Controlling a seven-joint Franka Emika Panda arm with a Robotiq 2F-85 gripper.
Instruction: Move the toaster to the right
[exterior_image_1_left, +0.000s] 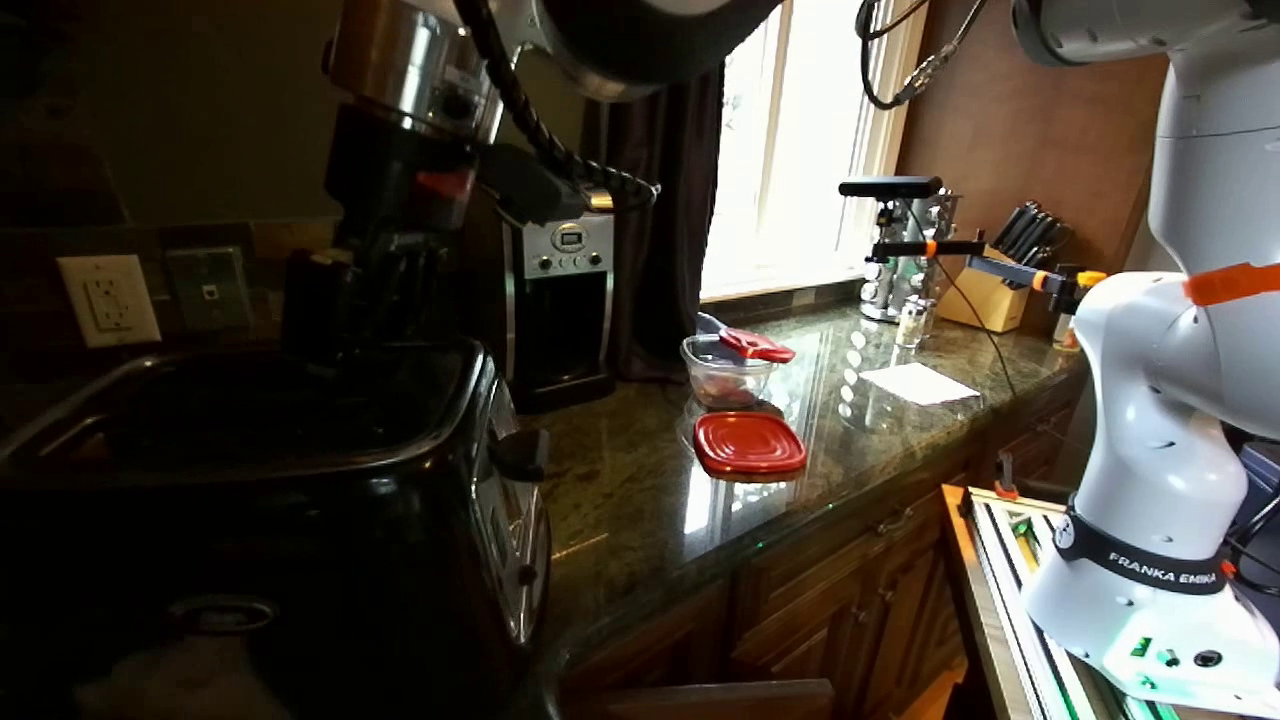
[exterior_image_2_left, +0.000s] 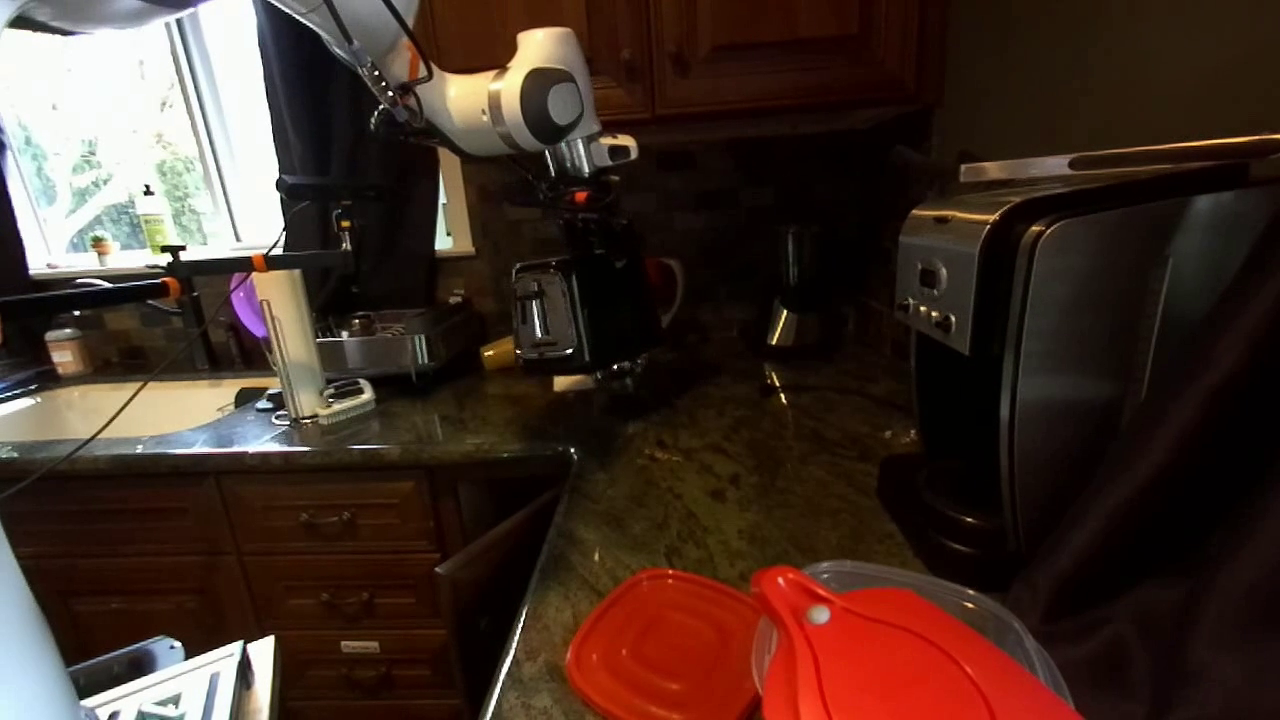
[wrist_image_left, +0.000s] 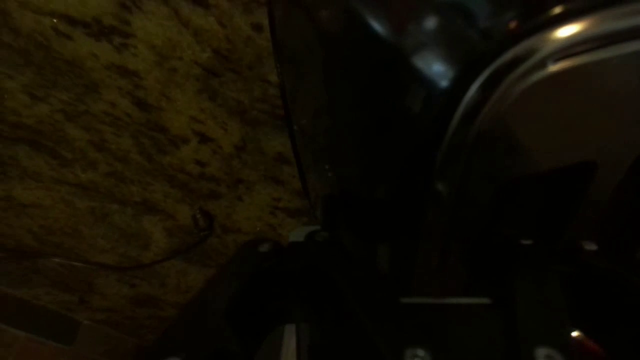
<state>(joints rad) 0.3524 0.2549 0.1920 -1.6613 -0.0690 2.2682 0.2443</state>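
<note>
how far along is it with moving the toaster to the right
Looks done: the approach, with the jaws down at the top of the toaster. In hand: probably the grip, though it's too dark to tell whether they're closed or the toaster is off the counter. Probably left to do: any remaining shift right, then release, since jaws and toaster are together in both exterior views.

The speckled counter (exterior_image_2_left: 720, 480) carries a coffee maker (exterior_image_1_left: 565, 245), clear bowl (exterior_image_1_left: 725, 385), red lid (exterior_image_1_left: 750, 443) and white sheet (exterior_image_1_left: 920, 384).
</note>
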